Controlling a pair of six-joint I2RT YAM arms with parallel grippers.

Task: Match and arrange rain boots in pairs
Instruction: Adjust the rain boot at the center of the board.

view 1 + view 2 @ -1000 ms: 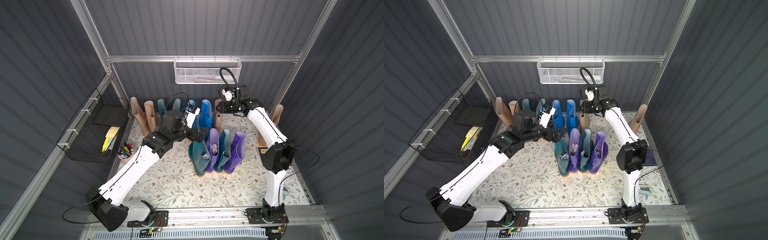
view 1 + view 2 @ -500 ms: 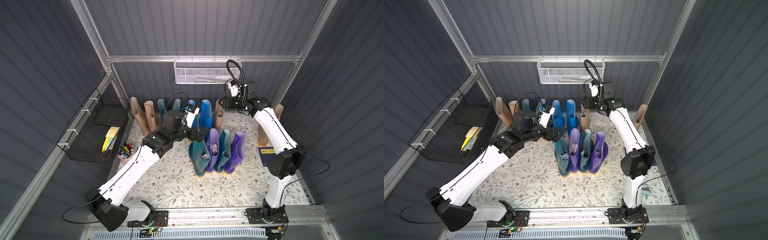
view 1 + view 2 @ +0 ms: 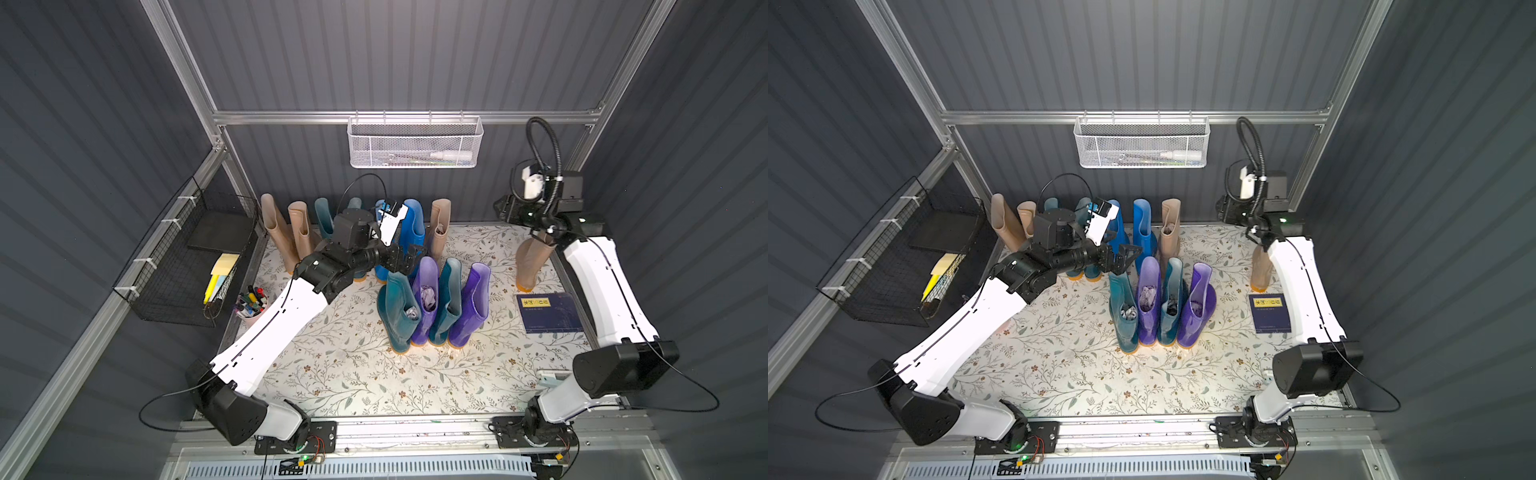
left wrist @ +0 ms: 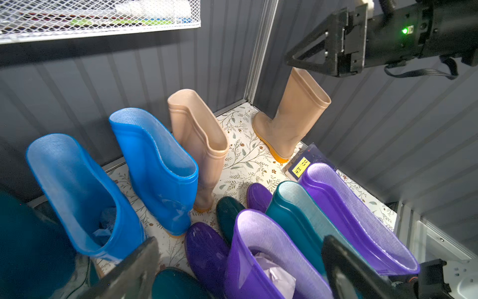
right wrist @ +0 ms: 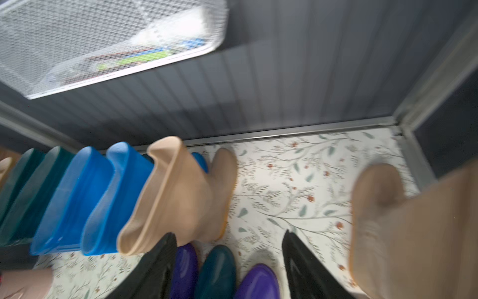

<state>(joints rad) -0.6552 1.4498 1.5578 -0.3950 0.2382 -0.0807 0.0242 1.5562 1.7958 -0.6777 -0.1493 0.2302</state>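
Our left end effector is spread wide and empty over the teal and purple rain boots clustered mid-bench. Our right end effector, fingers apart and gripping nothing, hangs by the top of the lone beige boot in the right corner.

Brightly lit floral mat, dim grey walls, right wrist view motion-blurred

Boot count: four beige boots, four dark teal boots, two bright blue boots, two purple boots. Also one navy book, one white mesh basket, one black wire rack, one pen cup.
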